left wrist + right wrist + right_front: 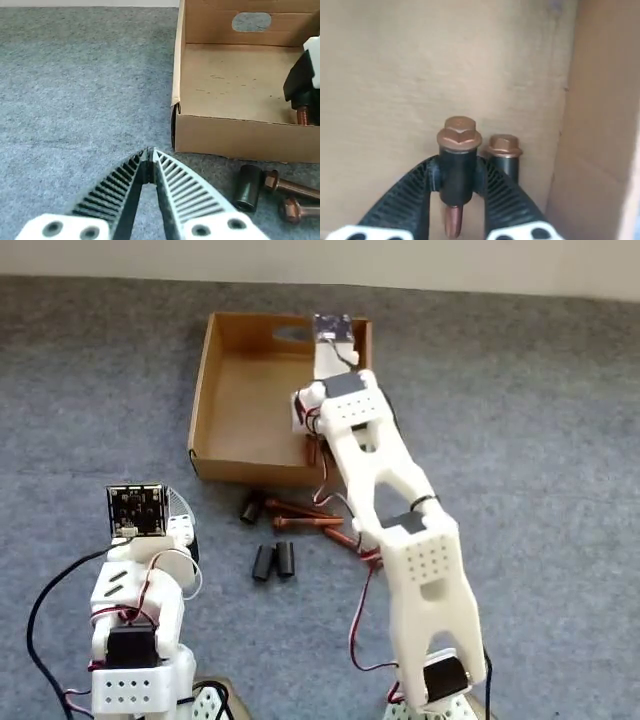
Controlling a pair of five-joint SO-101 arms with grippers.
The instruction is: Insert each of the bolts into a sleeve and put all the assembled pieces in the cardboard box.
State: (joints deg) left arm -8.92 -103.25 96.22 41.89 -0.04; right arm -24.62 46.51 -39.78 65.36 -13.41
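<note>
Right hand (456, 167) clamped on sleeved bolt (459, 134) inside box (600, 150), by a side wall; second assembly (504, 147) just beside it; left hand (151, 156) closed, empty, over worktop (75, 75) front-left; loose bolts (305, 516) and sleeves (274, 561) along box's front edge.

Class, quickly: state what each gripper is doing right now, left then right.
Left gripper: closed, holding nothing.
Right gripper: closed on a bolt in its sleeve, inside the cardboard box.
</note>
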